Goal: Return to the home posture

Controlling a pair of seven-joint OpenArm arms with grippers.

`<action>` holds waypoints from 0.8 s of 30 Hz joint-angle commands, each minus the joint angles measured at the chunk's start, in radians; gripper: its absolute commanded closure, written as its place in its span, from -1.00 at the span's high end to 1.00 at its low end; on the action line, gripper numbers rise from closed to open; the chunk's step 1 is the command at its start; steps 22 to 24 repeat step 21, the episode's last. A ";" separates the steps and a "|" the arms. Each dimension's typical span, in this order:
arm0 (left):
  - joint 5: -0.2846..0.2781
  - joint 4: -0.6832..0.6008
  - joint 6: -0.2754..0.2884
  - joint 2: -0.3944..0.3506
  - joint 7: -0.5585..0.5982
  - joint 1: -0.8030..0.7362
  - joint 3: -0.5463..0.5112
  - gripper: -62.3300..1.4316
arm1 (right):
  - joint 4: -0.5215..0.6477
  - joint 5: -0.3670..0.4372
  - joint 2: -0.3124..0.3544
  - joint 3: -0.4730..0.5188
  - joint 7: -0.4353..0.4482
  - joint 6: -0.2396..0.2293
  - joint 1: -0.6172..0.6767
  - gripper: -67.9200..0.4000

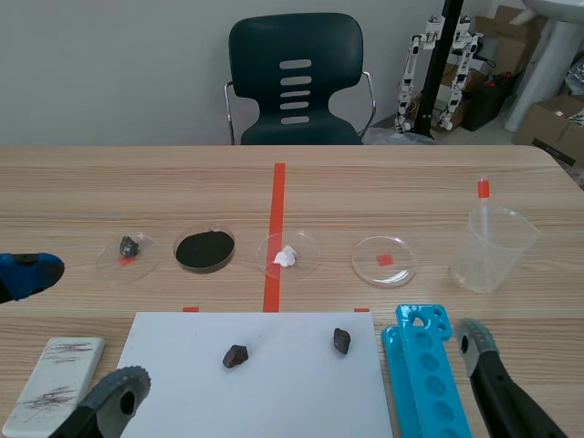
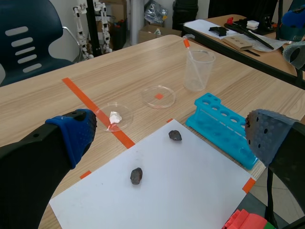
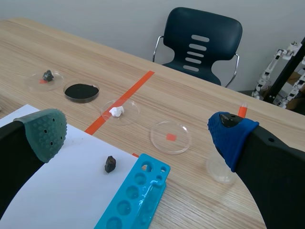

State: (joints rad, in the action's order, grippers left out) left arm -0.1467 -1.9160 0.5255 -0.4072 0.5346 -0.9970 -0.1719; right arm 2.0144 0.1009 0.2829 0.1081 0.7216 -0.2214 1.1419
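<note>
The left gripper (image 1: 78, 336) hangs well above the table off the near left corner of the white sheet (image 1: 274, 392), fingers spread wide and holding nothing. The right gripper (image 3: 138, 136) sits off the sheet's near right corner, just as wide and just as bare. With no object to fetch, the task's subject is the arms themselves. Both look close to a tucked-in rest pose, with most things on the table lying ahead of them, away from the robot. The tightest spot appears to be on the right, where a finger still stands well clear of the blue rack (image 1: 424, 374), a moulded plastic block of round holes whose long axis runs along the sheet's right edge. A scuffed grey block (image 1: 55, 379) lies left of the sheet. Two dark, lumpy stones (image 1: 235, 356) rest on the matte sheet itself. Beyond its far edge stand four clear shallow dishes (image 1: 384, 260) and, farthest right, a see-through plastic cup (image 1: 493, 248).
</note>
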 commanded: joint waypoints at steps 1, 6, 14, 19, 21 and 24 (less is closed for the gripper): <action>-0.010 -0.023 0.002 0.002 0.019 0.001 0.001 1.00 | 0.018 0.011 0.005 0.002 0.014 0.003 0.000 0.84; -0.010 -0.023 0.002 0.002 0.019 0.001 0.001 1.00 | 0.018 0.011 0.005 0.002 0.014 0.003 0.000 0.84; -0.010 -0.023 0.002 0.002 0.019 0.001 0.001 1.00 | 0.018 0.011 0.005 0.002 0.014 -0.011 0.000 0.84; -0.010 -0.023 0.002 0.002 0.019 0.001 0.001 1.00 | 0.018 0.011 0.005 0.002 0.014 -0.011 0.000 0.84; -0.010 -0.023 0.002 0.002 0.019 0.001 0.001 1.00 | 0.018 0.011 0.005 0.002 0.014 -0.010 0.000 0.84; -0.010 -0.023 0.002 0.002 0.019 0.001 0.001 1.00 | 0.018 0.011 0.005 0.002 0.014 -0.010 0.000 0.84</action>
